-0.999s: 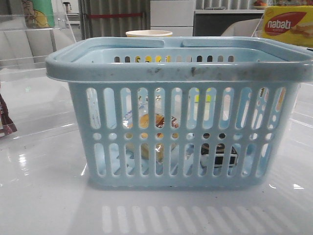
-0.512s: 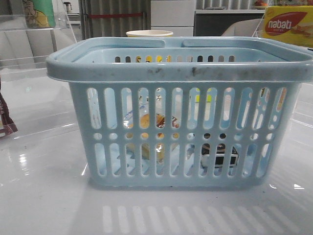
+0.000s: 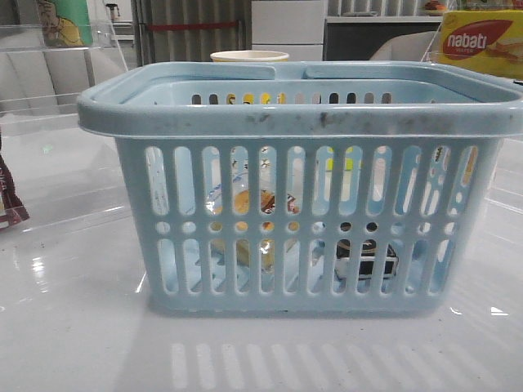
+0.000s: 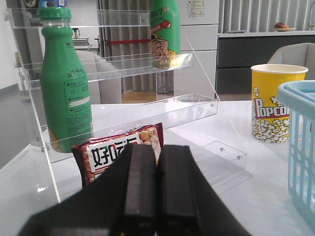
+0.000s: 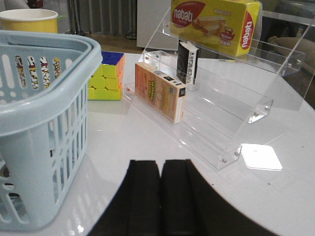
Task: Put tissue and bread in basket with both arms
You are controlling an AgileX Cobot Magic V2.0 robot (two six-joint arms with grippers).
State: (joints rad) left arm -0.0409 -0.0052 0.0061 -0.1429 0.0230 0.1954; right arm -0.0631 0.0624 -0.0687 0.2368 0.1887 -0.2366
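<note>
Holding both arms low and level beside the basket (image 3: 302, 122), I keep my left gripper (image 4: 156, 191) pressed shut, fingers touching, with nothing between them; my right gripper (image 5: 161, 196) is likewise closed and empty. Neither touches the basket, which sits to each gripper's inner side. Through the basket's front slots I see the bread (image 3: 245, 204) in its clear wrapper leaning inside, and the tissue (image 3: 366, 260), black and white, lying on the basket floor beside it. Left of the basket stands a clear shelf with a green bottle (image 4: 65, 83) and a red snack packet (image 4: 118, 152); behind it a cup reads "Popcorn" (image 4: 275, 105). Right of the basket, a yellow box reads "nabati" (image 5: 216, 22).
</note>
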